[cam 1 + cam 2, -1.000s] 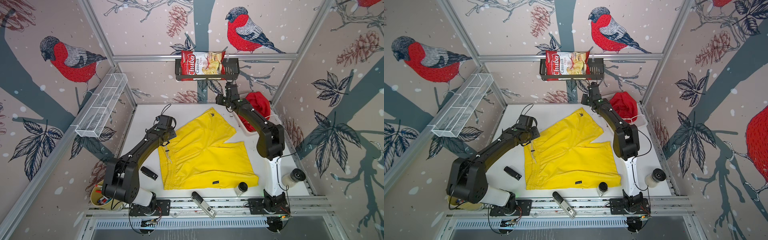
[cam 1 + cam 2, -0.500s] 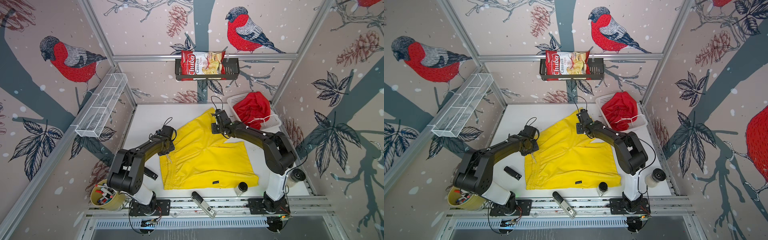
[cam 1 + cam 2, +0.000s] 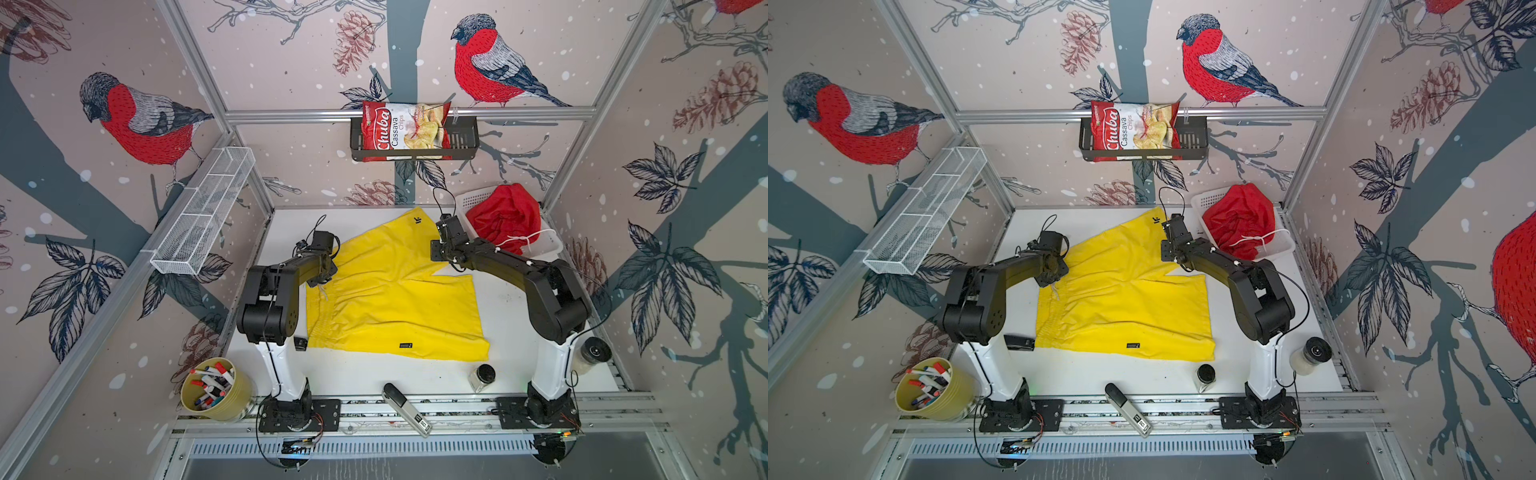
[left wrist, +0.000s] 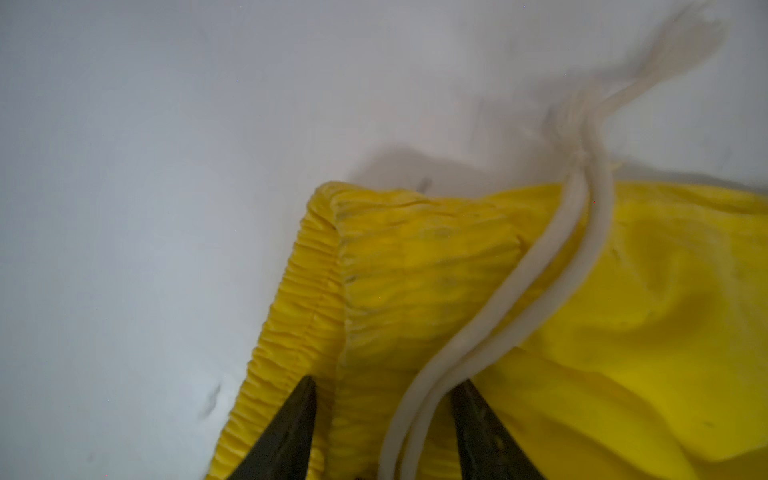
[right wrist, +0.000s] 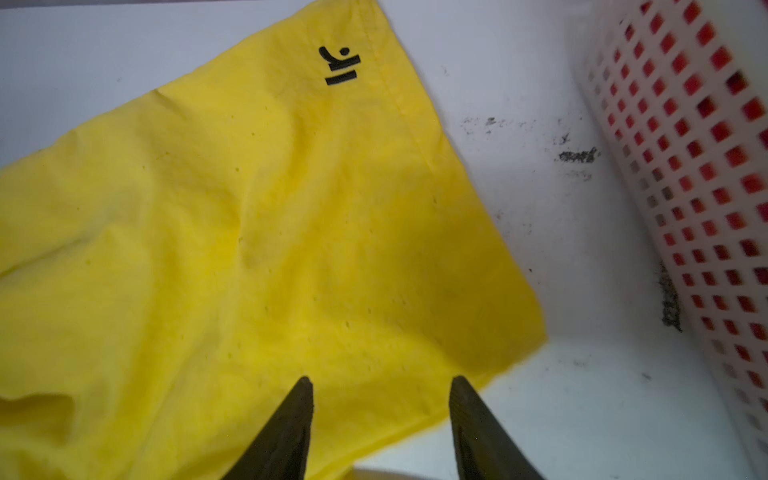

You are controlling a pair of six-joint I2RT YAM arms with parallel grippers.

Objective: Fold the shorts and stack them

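Thin bright-yellow fabric shorts (image 3: 395,299) flat on the white worktop (image 3: 513,320); left hand (image 4: 384,382) parted astride the waistband corner, right hand (image 5: 380,380) parted over a leg hem (neither gripping yet): pinching only the white drawstring (image 4: 540,266) might skew the fold.

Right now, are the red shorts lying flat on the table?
No, the red shorts sit bunched up in the white basket.

The bright yellow shorts (image 3: 395,299) bear small black tags (image 3: 405,345) and a whitish drawstring (image 4: 561,257), the plain red shorts (image 3: 503,216) fill a white grid-holed basket (image 3: 550,248), on a white tabletop (image 3: 519,332) between pinkish walls (image 3: 291,62) patterned with red-breasted birds and pinecones.
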